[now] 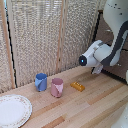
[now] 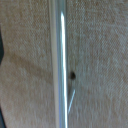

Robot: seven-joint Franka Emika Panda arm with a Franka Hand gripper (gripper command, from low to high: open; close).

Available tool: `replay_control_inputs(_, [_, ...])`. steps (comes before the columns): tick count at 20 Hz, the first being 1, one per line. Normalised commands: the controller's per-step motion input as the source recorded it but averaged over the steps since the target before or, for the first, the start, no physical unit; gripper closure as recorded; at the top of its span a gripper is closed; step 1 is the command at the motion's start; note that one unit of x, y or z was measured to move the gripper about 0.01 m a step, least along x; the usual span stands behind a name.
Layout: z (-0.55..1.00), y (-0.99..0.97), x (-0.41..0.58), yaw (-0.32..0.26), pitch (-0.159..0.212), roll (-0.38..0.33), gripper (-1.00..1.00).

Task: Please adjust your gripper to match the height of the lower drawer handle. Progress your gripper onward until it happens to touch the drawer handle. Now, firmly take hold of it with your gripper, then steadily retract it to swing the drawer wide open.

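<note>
Hidden, cropped and blurred parts

Gripper (image 1: 96, 69) mostly hidden behind the arm's own wrist; fingertips not resolvable, so open or closed can't be told. Drawer (image 1: 108, 33) behind it is cut by the exterior frame edge and covered by the arm; its handle only partly visible there. Wrist view is blurred: drawer handle (image 2: 59, 65) runs out of frame at both ends, no fingers visible. Plate (image 1: 12, 111), far from the gripper, is cropped by the frame edge.

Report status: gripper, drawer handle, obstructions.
Gripper near dark brown drawer front, jaw state unclear. Thin silvery bar handle close in wrist view, not visibly gripped. Nothing seen in the way.
</note>
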Motion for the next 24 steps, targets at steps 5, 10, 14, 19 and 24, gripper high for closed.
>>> replay_control_inputs(5, [0.01,-0.34,-0.017,0.013,0.009,0.038,1.0])
replay_control_inputs(10, [0.0,-0.26,-0.041,0.02,0.002,0.056,1.0])
replay_control_inputs(14, [0.0,-0.22,-0.109,0.037,0.05,0.158,1.0])
replay_control_inputs(19, [0.0,-0.18,-0.077,0.02,0.08,0.249,1.0])
replay_control_inputs(24, [0.0,0.29,0.056,-0.026,0.074,0.215,1.0])
